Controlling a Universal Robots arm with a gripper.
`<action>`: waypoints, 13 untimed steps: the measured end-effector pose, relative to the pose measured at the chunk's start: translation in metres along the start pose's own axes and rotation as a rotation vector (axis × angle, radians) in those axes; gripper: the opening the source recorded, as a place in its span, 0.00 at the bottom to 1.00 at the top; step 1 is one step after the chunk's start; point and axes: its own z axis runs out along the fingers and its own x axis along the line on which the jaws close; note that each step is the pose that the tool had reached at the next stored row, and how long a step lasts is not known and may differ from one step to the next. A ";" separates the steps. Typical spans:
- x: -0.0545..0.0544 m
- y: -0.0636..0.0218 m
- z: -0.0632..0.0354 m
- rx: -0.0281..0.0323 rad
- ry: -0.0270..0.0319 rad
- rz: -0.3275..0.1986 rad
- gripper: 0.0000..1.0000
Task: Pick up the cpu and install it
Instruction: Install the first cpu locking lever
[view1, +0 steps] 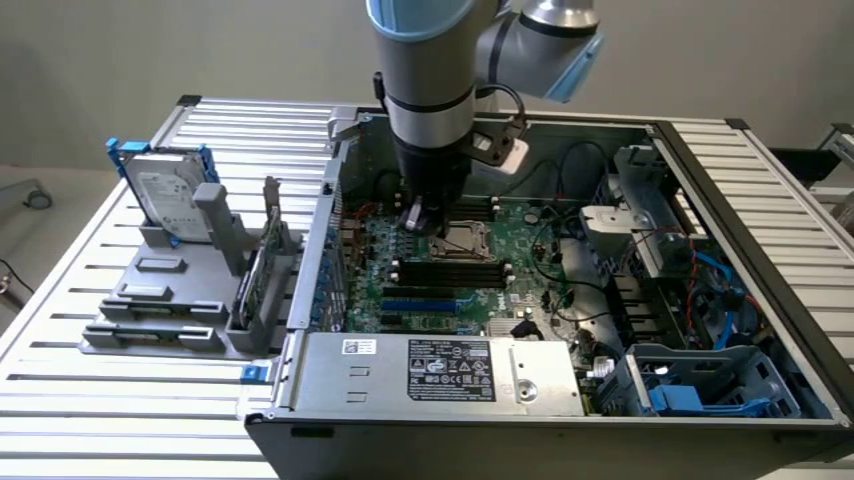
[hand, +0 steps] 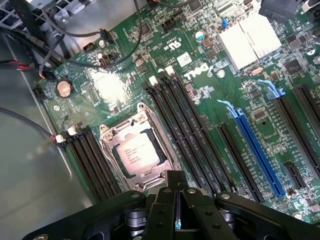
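The cpu (hand: 136, 154), a small square chip with a pale silvery top, lies flat inside the dark metal-framed socket (hand: 108, 148) on the green motherboard (hand: 210, 95). My gripper (hand: 175, 186) hovers just beside the socket, its black fingers pressed together with nothing between them. In the exterior view the gripper (view1: 418, 222) reaches down into the open computer case, just to the exterior view's left of the socket (view1: 469, 240).
Black memory slots (hand: 187, 130) flank the socket, and a blue expansion slot (hand: 257, 150) lies further off. Cables (hand: 75, 35) run along the case wall. A power supply (view1: 441, 370) sits at the case front. A hard drive (view1: 171, 190) stands in a grey fixture (view1: 160, 310) outside the case.
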 end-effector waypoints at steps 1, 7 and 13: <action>0.000 -0.0006 0.0005 0.0003 -0.0002 0.000 0.11; -0.003 -0.0025 0.0055 0.0012 -0.0010 0.001 0.11; -0.003 -0.0028 0.0073 -0.0045 -0.0040 0.046 0.11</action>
